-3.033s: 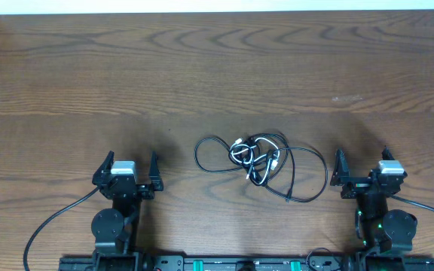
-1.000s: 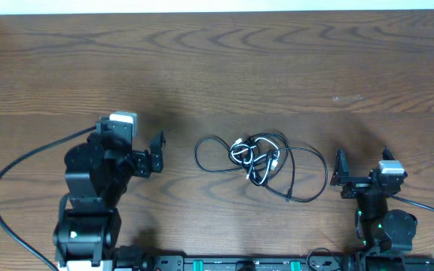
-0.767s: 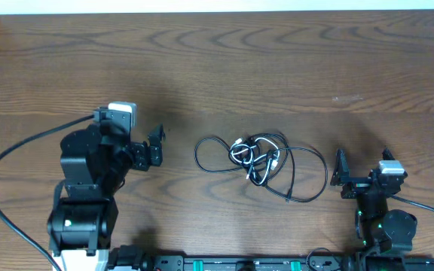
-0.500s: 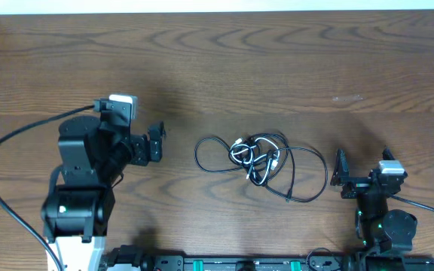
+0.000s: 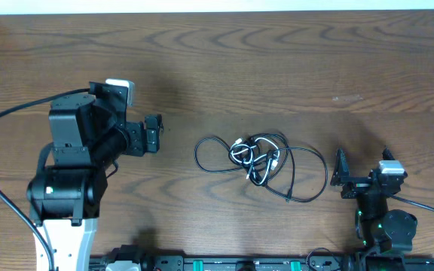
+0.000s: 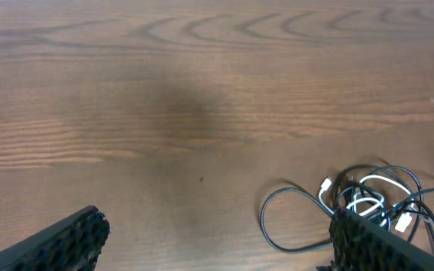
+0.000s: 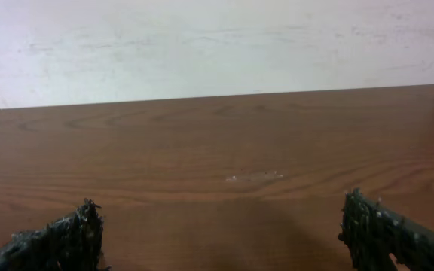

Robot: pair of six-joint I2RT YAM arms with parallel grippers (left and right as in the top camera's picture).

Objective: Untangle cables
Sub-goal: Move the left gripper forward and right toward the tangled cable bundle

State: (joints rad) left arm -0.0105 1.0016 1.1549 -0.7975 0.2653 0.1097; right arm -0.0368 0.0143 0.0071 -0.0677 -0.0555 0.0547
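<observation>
Partly, we are losing the cables (image 6: 368, 203) behind the wide-spread left gripper (image 6: 224, 242), black and white cords looping in one tangle, right gripper (image 5: 362, 156) gaping wide, both empty

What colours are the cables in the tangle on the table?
The cables are black and white, mixed in one knot. The overhead view shows this best.

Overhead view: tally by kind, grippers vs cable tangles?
Grippers: 2 (left gripper, right gripper, both open)
Cable tangles: 1 (cables, black and white cords knotted together; strand count unclear)
Total: 3
</observation>
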